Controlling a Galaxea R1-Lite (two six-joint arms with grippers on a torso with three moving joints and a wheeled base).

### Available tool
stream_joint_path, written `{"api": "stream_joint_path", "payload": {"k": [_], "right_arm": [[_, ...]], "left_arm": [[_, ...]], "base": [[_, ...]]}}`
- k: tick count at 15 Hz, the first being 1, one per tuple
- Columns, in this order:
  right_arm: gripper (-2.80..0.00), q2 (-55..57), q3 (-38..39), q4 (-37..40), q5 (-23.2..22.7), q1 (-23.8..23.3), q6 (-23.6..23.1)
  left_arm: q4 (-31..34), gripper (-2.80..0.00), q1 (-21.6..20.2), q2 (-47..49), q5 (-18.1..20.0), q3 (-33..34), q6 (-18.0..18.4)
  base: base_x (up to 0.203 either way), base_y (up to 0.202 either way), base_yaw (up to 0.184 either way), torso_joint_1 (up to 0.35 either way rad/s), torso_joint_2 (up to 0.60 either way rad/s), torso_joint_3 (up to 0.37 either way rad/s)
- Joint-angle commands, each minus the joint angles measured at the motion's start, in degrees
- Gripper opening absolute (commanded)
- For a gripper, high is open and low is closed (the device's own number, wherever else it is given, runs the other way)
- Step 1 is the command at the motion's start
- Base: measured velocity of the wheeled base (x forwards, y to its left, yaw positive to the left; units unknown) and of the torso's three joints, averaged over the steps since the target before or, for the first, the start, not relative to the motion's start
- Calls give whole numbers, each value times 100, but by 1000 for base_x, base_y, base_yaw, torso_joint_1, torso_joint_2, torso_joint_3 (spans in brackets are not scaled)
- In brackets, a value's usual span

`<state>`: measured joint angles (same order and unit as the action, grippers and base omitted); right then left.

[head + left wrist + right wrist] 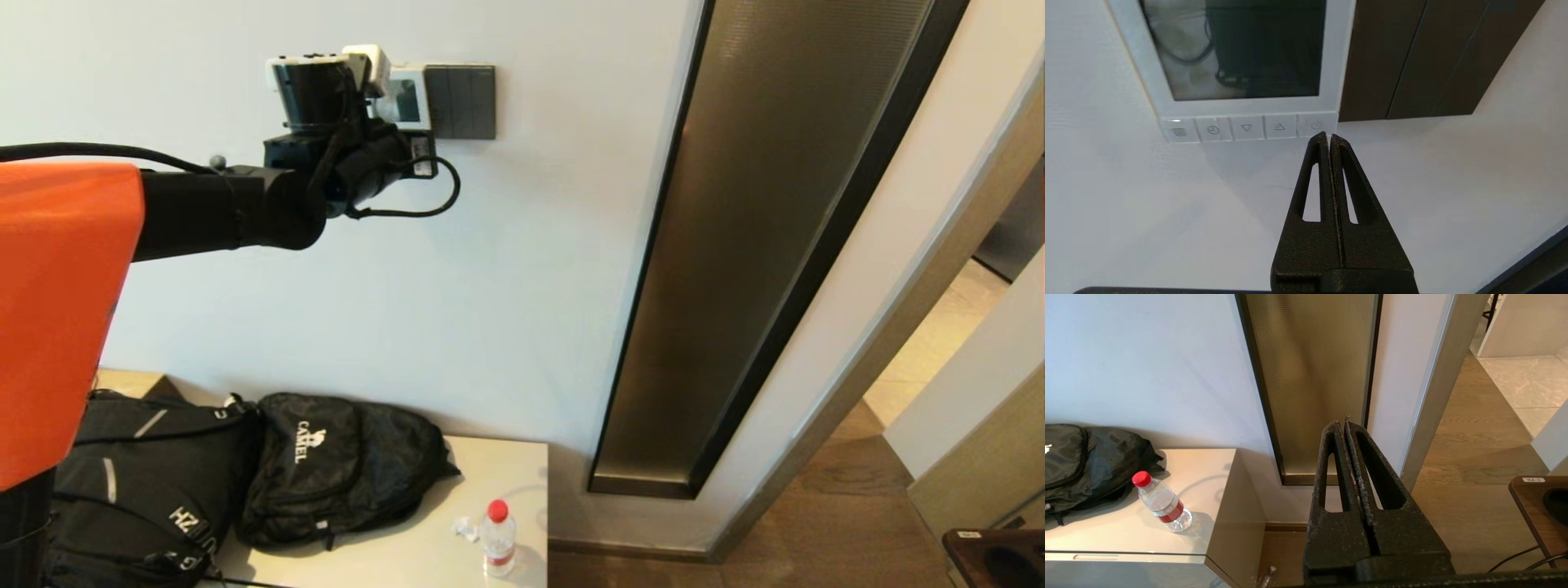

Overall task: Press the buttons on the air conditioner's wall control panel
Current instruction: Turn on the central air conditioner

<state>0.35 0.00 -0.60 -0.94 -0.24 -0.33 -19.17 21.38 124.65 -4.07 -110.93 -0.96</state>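
Note:
The white air conditioner control panel [1333, 53] hangs on the wall, with a dark screen and a row of white buttons [1247, 128] along its lower edge. In the head view the panel [406, 98] is partly hidden behind my left wrist. My left gripper [1328, 136] is shut and empty, its tips right at the end button [1314, 123] nearest the dark switch plate. I cannot tell whether the tips touch it. My right gripper [1342, 424] is shut and empty, held low and away from the wall, out of the head view.
A dark grey switch plate [462, 101] adjoins the panel. A tall bronze glass strip [759, 245] stands to the right. Below, a cabinet top [506, 465] carries black bags [343, 465] and a red-capped water bottle [497, 537]. A brown table corner [1535, 510] is at right.

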Motion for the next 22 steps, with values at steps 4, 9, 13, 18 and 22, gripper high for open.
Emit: {"api": "stream_joint_path", "payload": {"k": [4,9,13,18,22], "right_arm": [[-280,9,0,-2,-3,-2,-2],[-280,0,0,-2,-3,-2,-2],[-280,0,0,-2,-3,-2,-2],[-280,0,0,-2,-3,-2,-2],[-280,0,0,-2,-3,-2,-2]], "left_arm": [[-413,-280,-2,166,-12,-7,0],[-404,-280,-38,244,56,-25,0],[-413,-280,-55,271,64,-51,-9],[-423,-280,-147,262,59,-54,-20],[-635,-280,-161,147,-18,221,-401]], "base": [[0,0,0,0,0,0],[0,0,0,0,0,0],[0,0,0,0,0,0],[0,0,0,0,0,0],[0,0,0,0,0,0]]}}
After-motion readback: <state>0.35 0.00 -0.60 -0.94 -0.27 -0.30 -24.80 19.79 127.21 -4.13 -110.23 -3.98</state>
